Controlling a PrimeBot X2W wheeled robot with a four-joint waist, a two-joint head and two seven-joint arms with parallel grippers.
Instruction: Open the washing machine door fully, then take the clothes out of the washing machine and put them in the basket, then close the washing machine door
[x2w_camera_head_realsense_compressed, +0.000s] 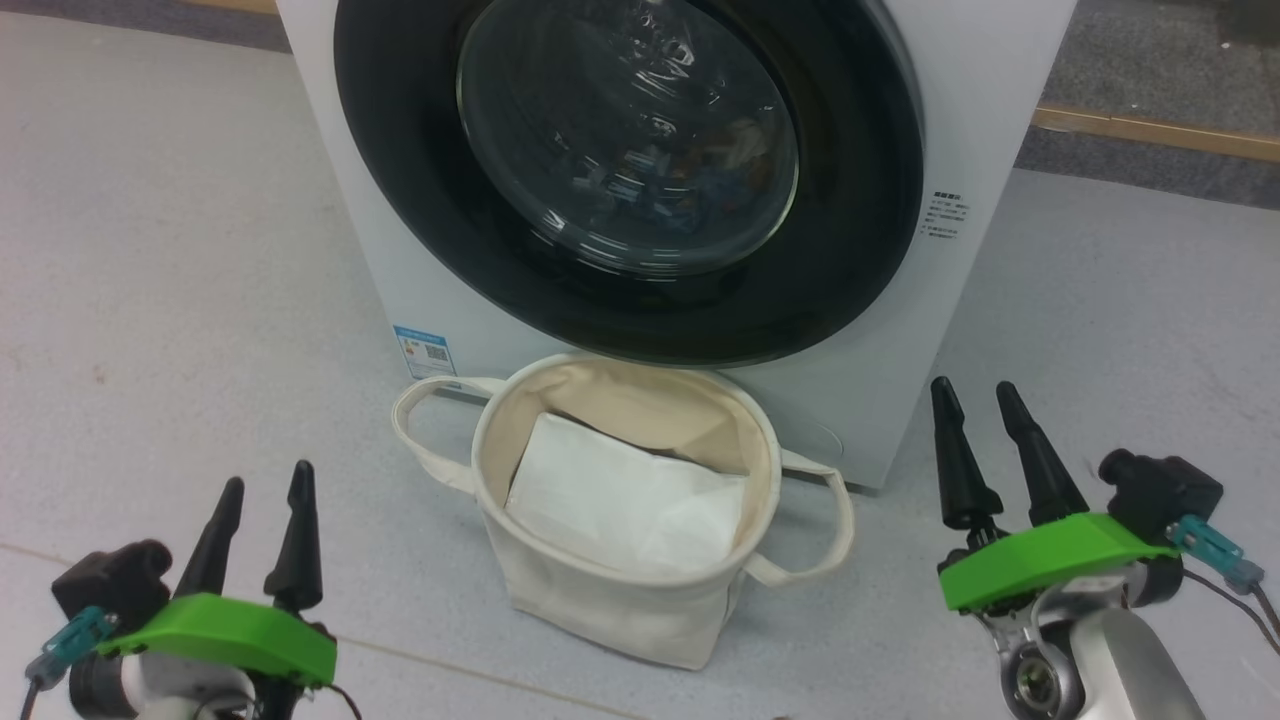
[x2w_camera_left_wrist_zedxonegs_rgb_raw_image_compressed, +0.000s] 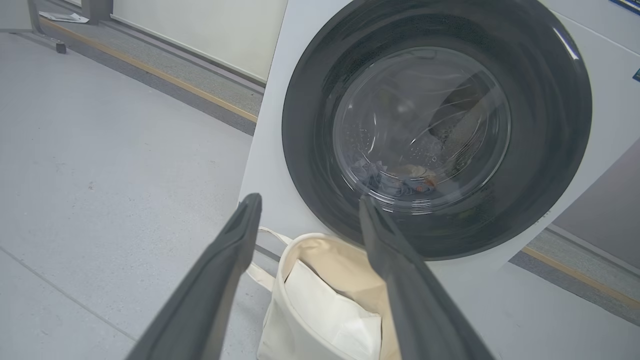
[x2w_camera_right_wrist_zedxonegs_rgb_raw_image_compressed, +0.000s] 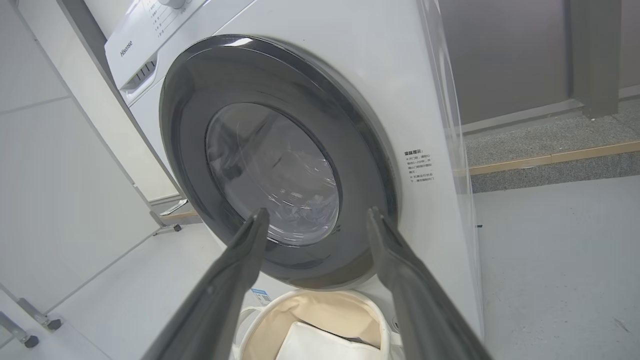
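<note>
Facing washing machine door (x2w_camera_head_realsense_compressed: 630, 170) head-on: sitting shut, flush on front of washing machine (x2w_camera_head_realsense_compressed: 970, 120), lying ahead of & above both tools. Reading door as round, so no long axis to line up on; plane upright, facing robot. Not finding handle or latch in any view, so cannot tell which rim swings out.

Judging step: door opening, not yet begun. Seeing clothes (x2w_camera_left_wrist_zedxonegs_rgb_raw_image_compressed: 400, 180) thru door, lying low inside machine, blue w/ a bit of orange.

Placing basket (x2w_camera_head_realsense_compressed: 620, 590) on floor (x2w_camera_head_realsense_compressed: 150, 250) just in front of machine, under door's lower rim, between the 2 tools; noting folded white sheet (x2w_camera_head_realsense_compressed: 620, 500) inside. Expecting door swing to pass just over basket rim, rating clearance as tight (judgement only).

Comparing arms: right tool (x2w_camera_head_realsense_compressed: 972, 388) hovering nearer machine, off its right front corner, below door's right rim; left tool (x2w_camera_head_realsense_compressed: 266, 477) hanging further back, left of basket. Favouring right arm for right rim, if latch there.

Checking tools: both w/ fingers (x2w_camera_head_realsense_compressed: 1035, 455) spread apart, pointing toward door, gripping nothing, touching nothing. In wrist views, framing door's lower part btwn each pair.
</note>
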